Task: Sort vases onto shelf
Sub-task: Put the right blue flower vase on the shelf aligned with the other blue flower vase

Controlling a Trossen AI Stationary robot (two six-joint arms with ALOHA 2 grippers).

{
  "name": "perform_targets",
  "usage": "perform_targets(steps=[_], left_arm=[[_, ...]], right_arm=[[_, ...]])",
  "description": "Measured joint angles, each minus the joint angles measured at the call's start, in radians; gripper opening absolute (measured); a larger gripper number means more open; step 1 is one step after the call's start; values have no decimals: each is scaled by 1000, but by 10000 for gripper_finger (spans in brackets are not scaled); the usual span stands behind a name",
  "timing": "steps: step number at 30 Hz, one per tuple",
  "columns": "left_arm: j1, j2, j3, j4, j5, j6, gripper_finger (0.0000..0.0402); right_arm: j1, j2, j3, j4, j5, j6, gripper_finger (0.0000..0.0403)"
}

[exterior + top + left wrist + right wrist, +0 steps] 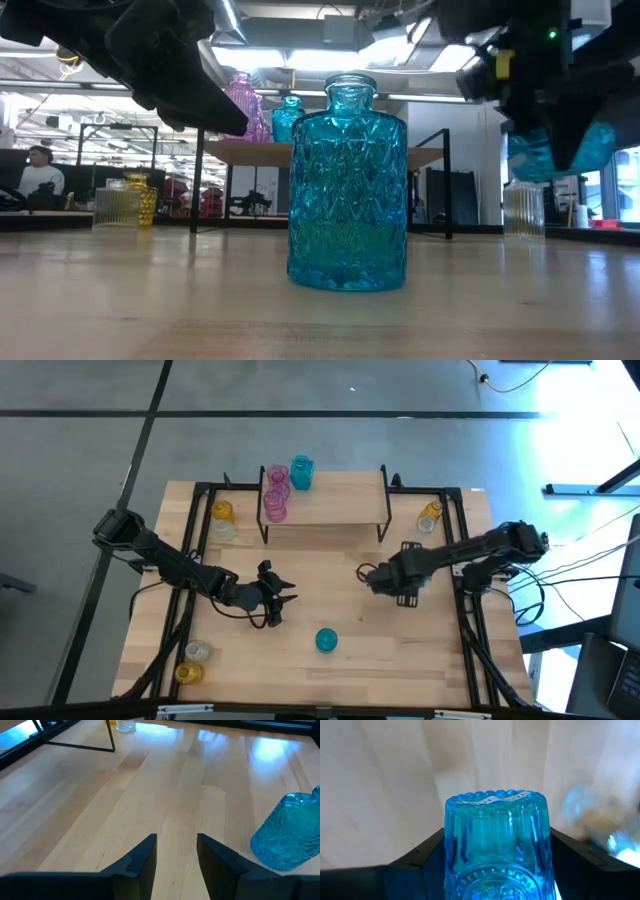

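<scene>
A ribbed blue vase (495, 845) sits between the right jaws (408, 588), which are closed on its sides with one dark finger (427, 855) against each flank; in the low view this vase (555, 150) hangs clear of the surface (330, 570). Those jaws are in front of the shelf (330, 500), toward its right end and apart from it.

The left jaws (278, 600) stand part open with nothing between them, their two fingers (145, 857) pointing over bare wood. Just beside them, off to one side, stands a diamond-patterned teal vase (326, 640) upright on the surface; the left wrist view catches its wall (287, 835) near one finger without touching it, and the low view shows it (348, 185) large and centred.

On the shelf board, beyond both sets of jaws, two pink vases (276, 493) stand close together at the left end with a teal-blue vase (301, 472) just beside them toward the back edge. The rest of the board is bare.

Outward from there, an amber vase (222, 511) and a clear vase (224, 530) stand on the surface just left of the shelf's legs. Another amber vase (431, 513) stands with a clear one to the shelf's right, beyond the right jaws. At the near left corner, behind the left arm, a clear vase (198, 651) and a yellow vase (187, 673) stand next to each other.

In the room behind, the low view shows a seated person (38, 175) at far left.
</scene>
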Motion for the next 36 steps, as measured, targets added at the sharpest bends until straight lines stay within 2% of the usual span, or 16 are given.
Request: perform_targets(steps=[7, 17, 26, 36], left_arm=[[0, 0, 0, -2, 1, 0, 133], [0, 0, 0, -1, 14, -2, 133], [0, 0, 0, -1, 15, -2, 133], [0, 0, 0, -1, 15, -2, 133]], right_arm=[[-27, 159, -16, -133, -130, -51, 255], [-24, 366, -14, -100, -297, -118, 260], [-25, 435, -13, -51, -345, -159, 261], [-25, 435, -11, -33, -334, -174, 262]])
